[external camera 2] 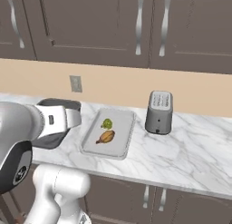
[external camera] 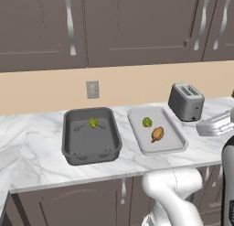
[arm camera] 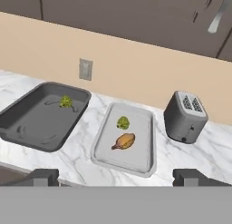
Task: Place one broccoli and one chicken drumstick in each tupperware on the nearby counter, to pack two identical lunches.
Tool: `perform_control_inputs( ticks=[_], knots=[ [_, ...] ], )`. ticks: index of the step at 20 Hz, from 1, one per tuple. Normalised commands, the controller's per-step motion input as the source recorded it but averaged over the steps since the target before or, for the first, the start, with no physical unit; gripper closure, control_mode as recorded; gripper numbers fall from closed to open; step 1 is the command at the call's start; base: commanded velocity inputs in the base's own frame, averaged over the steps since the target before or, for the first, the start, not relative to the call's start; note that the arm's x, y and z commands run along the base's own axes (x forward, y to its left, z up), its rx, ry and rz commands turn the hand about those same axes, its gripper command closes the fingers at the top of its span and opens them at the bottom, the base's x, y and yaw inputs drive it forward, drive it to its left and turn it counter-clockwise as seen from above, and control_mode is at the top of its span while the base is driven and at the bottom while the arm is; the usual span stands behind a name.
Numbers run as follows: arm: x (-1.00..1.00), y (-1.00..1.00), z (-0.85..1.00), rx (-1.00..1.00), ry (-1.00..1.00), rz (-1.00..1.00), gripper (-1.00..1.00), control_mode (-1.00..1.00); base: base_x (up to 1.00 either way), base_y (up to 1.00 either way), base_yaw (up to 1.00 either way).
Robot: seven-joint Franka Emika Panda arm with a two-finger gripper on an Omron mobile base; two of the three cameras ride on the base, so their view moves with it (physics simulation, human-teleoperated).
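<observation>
We list, at centre frame, the pale grey shallow tupperware, holding one bumpy green broccoli floret and, just beside it, one golden-orange chicken drumstick: we judge this lunch complete. To its left, the dark grey deep tupperware holds a second green broccoli floret near its far wall and no drumstick; we judge that piece outstanding, and we cannot locate it here. Both containers rest on the white marble counter. At right stands a silver toaster. At bottom frame, the two-finger gripper hangs back from the counter, fingers spread wide, holding nothing.
</observation>
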Motion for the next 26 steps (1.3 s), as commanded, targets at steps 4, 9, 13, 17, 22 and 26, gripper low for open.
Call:
perform_control_inputs(
  ticks=[4, 9, 13, 17, 22, 26],
  knots=[
    [0.00, 0.00, 0.00, 0.00, 0.00, 0.00, -1.00, 1.00, -0.78, -0.62, -0.08],
    [0.00, 0.00, 0.00, 0.00, 0.00, 0.00, -1.00, 1.00, -0.93, -0.66, -0.09],
    [0.00, 0.00, 0.00, 0.00, 0.00, 0.00, -1.00, 1.00, -0.85, -0.52, -0.10],
    [0.00, 0.00, 0.00, 0.00, 0.00, 0.00, -1.00, 1.00, -1.00, -0.05, -0.11],
    [0.00, 0.00, 0.00, 0.00, 0.00, 0.00, -1.00, 1.00, -1.00, -0.12, -0.13],
    [0.00, 0.00, 0.00, 0.00, 0.00, 0.00, -1.00, 1.00, -0.67, -0.61, -0.14]
  ],
)
